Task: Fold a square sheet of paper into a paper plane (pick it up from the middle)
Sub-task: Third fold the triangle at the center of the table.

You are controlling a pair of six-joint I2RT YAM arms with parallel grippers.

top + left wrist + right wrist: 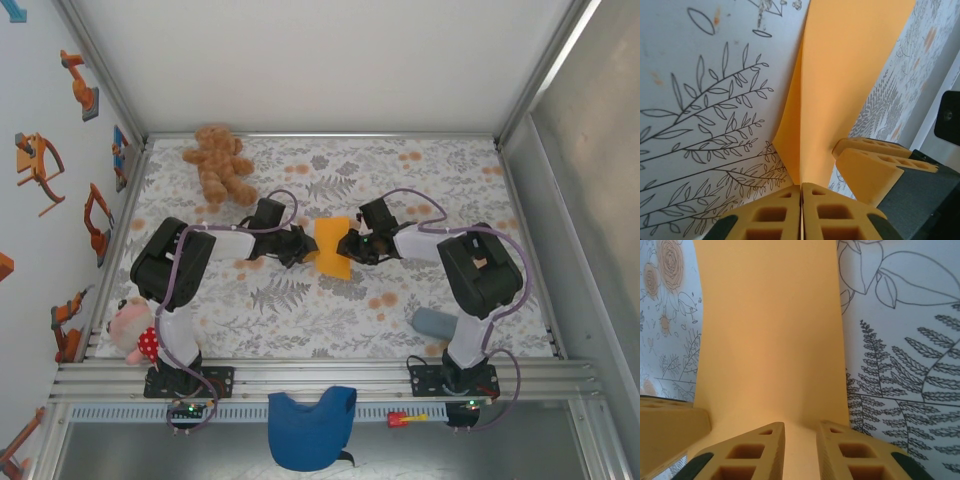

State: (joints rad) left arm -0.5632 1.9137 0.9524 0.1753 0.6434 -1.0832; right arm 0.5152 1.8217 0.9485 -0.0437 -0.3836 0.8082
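Note:
The square sheet of paper, bright orange, sits mid-table between both grippers, buckled rather than flat. My left gripper is at its left edge. In the left wrist view its jaws are pressed together on a raised ridge of the paper, which rises off the mat. My right gripper is at the sheet's right edge. In the right wrist view it shows a narrow gap between its fingers, with the paper lying under them. The right gripper's fingers are close beside the left jaws.
A brown teddy bear lies at the back left. A pink doll is by the left arm's base, and a grey-blue cylinder is near the right base. A blue cloth hangs over the front rail. The floral mat covers the table.

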